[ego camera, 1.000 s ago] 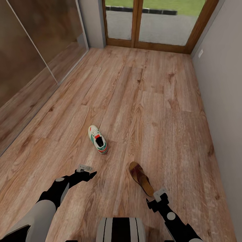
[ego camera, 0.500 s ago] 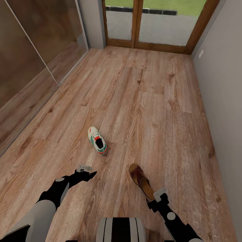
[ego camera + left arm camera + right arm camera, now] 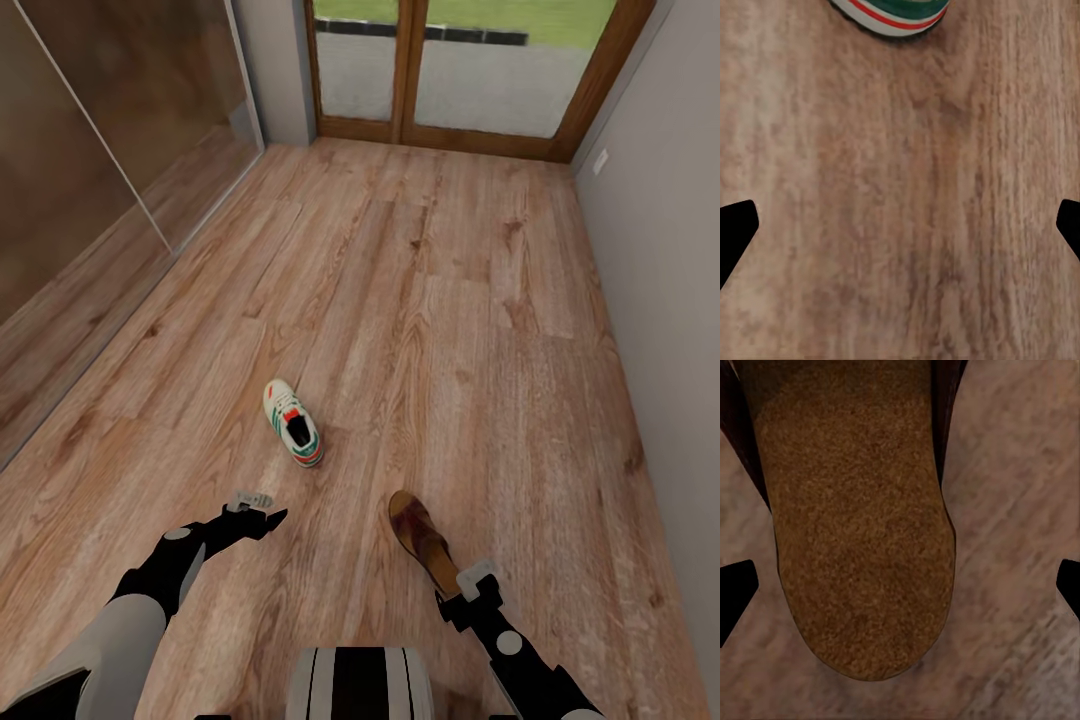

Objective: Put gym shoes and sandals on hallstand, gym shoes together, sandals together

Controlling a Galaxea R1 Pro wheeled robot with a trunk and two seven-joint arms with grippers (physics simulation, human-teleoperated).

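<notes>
1. Compared to a second ago, the whole head view has slid a touch: the gym shoe (image 3: 293, 423) and the sandal (image 3: 423, 541) both sit slightly lower in frame. That's the camera creeping forward, not the shoes moving. Arms look the same.
2. Gym shoe: white/cream lace-up with green side stripes and a red tongue label, lying on the corridor floor (image 3: 450, 330), just ahead of the left end effector (image 3: 262, 512). In the left wrist view only its rounded end (image 3: 891, 15) peeks in, with green and red bands.
3. Sandal: dark brown, flat with a grainy tan footbed, long oval shape. Its near end is right beside the right end effector (image 3: 470, 583); the right wrist view looks straight down on the rounded footbed (image 3: 859, 525).
4. Floor is light brown wood-grain planks, pretty streaky.
5. Left arm is bent and reaching forward low over the floor; the right arm angles up toward the sandal's end.
6. Both end effectors are spread wide with nothing between the fingers (image 3: 735, 232); dark tips (image 3: 735, 592) sit at the frame edges in each wrist view.
</notes>
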